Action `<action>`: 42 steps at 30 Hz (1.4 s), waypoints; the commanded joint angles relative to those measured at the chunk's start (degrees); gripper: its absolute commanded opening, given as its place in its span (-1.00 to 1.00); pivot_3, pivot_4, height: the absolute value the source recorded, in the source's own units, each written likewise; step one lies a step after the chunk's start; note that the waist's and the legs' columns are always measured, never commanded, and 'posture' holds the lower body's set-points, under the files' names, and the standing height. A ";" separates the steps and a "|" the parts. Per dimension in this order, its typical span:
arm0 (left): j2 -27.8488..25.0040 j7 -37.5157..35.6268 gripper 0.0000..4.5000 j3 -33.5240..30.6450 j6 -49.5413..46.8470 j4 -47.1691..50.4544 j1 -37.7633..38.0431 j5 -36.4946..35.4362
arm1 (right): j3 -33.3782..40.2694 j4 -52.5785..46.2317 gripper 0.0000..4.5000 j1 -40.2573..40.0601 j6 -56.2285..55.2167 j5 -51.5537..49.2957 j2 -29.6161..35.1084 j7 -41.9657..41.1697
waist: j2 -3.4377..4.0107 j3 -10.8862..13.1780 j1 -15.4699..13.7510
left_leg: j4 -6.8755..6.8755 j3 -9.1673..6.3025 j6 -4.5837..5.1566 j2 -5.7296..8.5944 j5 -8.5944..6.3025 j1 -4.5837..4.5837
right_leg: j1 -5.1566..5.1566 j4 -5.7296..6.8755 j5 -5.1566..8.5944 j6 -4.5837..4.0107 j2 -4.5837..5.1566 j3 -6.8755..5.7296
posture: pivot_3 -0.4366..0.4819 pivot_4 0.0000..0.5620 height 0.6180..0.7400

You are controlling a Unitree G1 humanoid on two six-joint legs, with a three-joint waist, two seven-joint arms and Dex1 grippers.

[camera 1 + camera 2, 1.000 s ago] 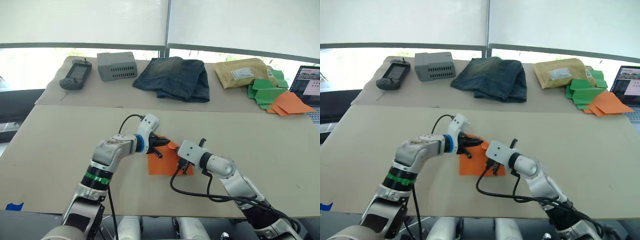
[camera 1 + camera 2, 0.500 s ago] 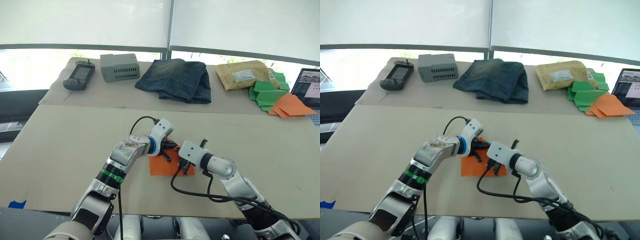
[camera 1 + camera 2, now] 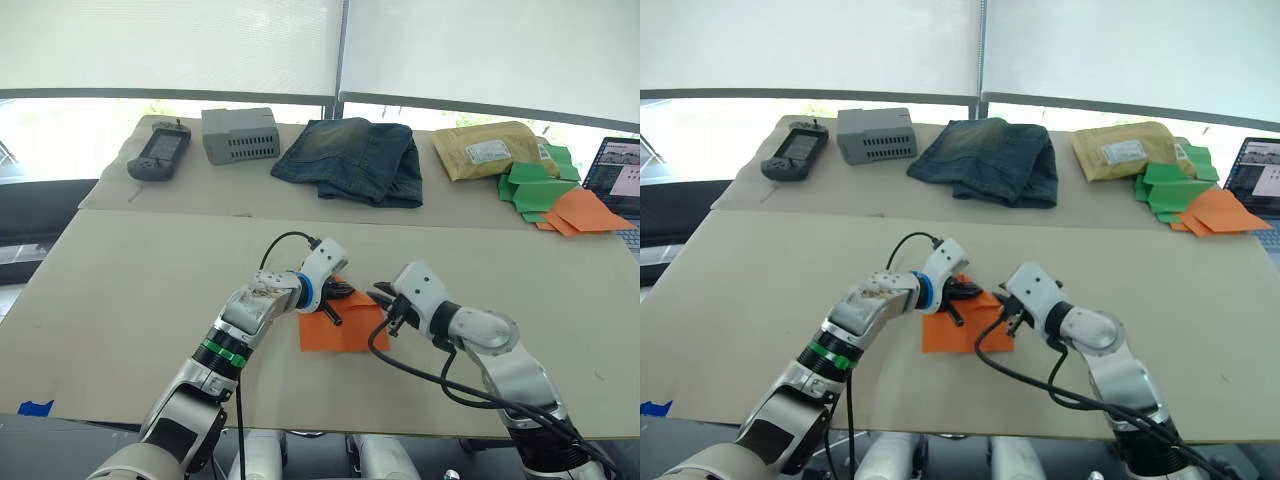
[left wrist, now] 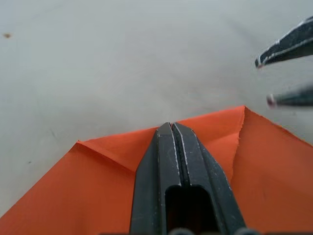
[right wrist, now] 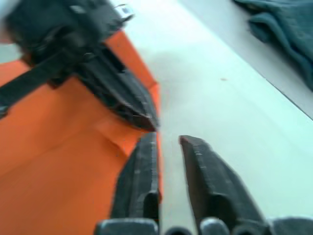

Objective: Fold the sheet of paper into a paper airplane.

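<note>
The right hand [image 3: 385,297] has lifted off the sheet of paper [image 3: 345,322] in the last half second. Earlier it sat on the orange surface near the sheet's right edge; now its fingers straddle that edge, toward the far right corner of the paper. The left hand [image 3: 343,293] has stayed where it was, pressed down on the far part of the sheet. That suggests the corner fold is being pinned by the left hand alone while the right one repositions, probably to crease the edge or take the next flap. The folding is at an early stage: only the far right corner is turned in, the rest lies flat.

The left hand is closed, its two fingers together, tips resting on the folded flap, as the left wrist view shows. The right hand is slightly open, a narrow gap between its fingers [image 5: 142,181], holding nothing; one finger hangs over the sheet's edge, and contact cannot be told.

The sheet lies flat on the table [image 3: 120,290], near the middle of its near edge.
</note>
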State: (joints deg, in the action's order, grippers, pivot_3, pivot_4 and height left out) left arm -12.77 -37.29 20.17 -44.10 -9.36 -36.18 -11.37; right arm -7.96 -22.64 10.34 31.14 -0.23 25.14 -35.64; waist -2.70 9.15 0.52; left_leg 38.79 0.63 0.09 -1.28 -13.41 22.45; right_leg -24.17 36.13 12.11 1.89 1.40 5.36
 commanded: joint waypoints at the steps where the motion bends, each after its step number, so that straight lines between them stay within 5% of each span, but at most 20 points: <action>1: 0.03 0.41 -1.00 1.07 -0.70 -0.40 0.62 1.65 | 0.43 1.24 -0.98 2.01 1.68 -1.04 -2.61 2.93 | 0.01 0.00 0.06 | 0.00 0.00 0.00 0.01 0.00 0.00 | 0.00 0.00 0.00 0.00 0.00 0.00 | -0.05 -0.47 0.81; 11: -1.26 -0.43 -1.00 -1.08 2.07 -0.58 0.94 1.43 | -1.00 7.19 -0.98 1.98 4.56 -1.65 -8.77 8.27 | 0.01 0.00 0.35 | -0.02 0.00 0.00 0.01 0.00 0.05 | -0.06 -0.01 0.00 0.00 0.02 0.01 | -0.05 -0.47 0.81; 34: 0.39 -1.19 -1.00 0.40 3.61 -4.78 -0.04 2.98 | 4.53 0.39 -0.98 -10.34 10.57 -4.48 -1.86 8.64 | 0.04 -0.40 -0.03 | -0.02 -0.07 0.00 0.14 0.00 -0.02 | 0.09 -0.08 0.07 0.07 0.15 -0.02 | -0.05 -0.47 0.81; 42: 0.39 -1.31 -1.00 0.19 3.56 -4.56 0.07 2.90 | 4.89 -2.64 -0.98 -3.01 8.08 -5.96 -2.40 9.04 | 0.05 -0.39 0.20 | -0.03 -0.09 0.01 0.21 0.00 0.02 | 0.04 -0.08 0.09 0.11 0.17 0.02 | -0.05 -0.47 0.81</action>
State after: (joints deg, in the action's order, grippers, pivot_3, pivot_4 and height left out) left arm -12.24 -39.02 19.54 -39.97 -12.26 -35.97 -10.33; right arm -3.01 -23.04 4.69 39.34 -5.30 23.09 -26.68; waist -2.65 8.75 0.72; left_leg 38.76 0.55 0.10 -1.08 -13.41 22.48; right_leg -24.14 36.05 12.20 2.01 1.56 5.38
